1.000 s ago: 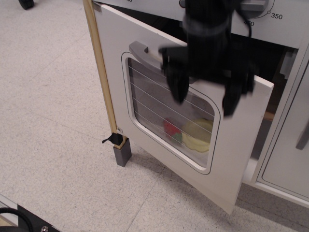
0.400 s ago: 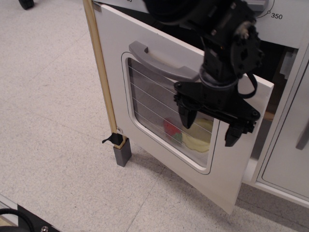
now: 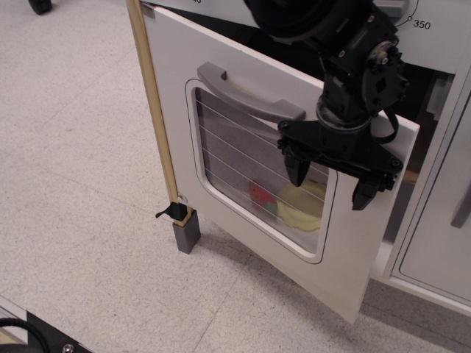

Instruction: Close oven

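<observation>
The white oven door stands ajar, hinged at the left beside a wooden post. It has a grey bar handle and a rounded clear window with thin lines; red and yellow toy items show through it. The dark oven cavity shows behind the door's right edge. My black gripper is open and empty, fingers pointing down, hanging in front of the door's upper right part near its free edge. Whether it touches the door I cannot tell.
A plain white cabinet door with a grey handle stands at the right. The oven's control panel with a dial marked 350 is above. A grey foot under the wooden post stands on the speckled floor.
My gripper has come down from the oven's top to the door's upper right part, then shifted slightly right and up. The door's free edge has barely moved.
</observation>
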`<state>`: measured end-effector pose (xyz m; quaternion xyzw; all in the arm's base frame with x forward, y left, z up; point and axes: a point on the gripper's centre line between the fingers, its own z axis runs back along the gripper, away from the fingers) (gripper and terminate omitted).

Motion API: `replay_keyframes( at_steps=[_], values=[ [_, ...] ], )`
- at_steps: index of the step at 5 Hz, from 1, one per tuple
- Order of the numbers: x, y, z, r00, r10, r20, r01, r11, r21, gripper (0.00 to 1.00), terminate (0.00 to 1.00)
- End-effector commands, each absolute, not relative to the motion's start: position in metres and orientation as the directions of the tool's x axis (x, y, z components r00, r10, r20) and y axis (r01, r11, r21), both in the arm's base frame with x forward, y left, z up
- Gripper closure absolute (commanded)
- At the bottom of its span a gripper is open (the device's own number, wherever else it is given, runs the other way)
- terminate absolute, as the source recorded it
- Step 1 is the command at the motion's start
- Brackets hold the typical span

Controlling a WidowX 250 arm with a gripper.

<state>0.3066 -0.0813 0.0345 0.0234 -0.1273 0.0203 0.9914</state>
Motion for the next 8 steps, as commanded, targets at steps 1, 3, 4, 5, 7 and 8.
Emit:
replay_keyframes(
  at_steps=[1, 3, 4, 5, 7, 8],
  values=[
    [0.332, -0.084, 0.049, 0.94, 0.016, 0.342, -0.008, 1.0, -0.025, 0.0, 0.0],
    [0.361, -0.082, 0.046, 0.91, 0.012, 0.414, -0.021, 1.0, 0.018, 0.0, 0.0],
    [0.37, -0.08, 0.045, 0.905, 0.017, 0.426, -0.03, 0.999, 0.024, 0.0, 0.0],
    [0.375, -0.078, 0.044, 0.905, 0.035, 0.423, -0.051, 0.998, 0.027, 0.0, 0.0],
    [0.378, -0.075, 0.04, 0.895, 0.036, 0.444, -0.059, 0.998, 0.038, 0.0, 0.0],
    [0.383, -0.073, 0.04, 0.889, 0.043, 0.456, -0.066, 0.997, 0.034, 0.0, 0.0]
  ],
)
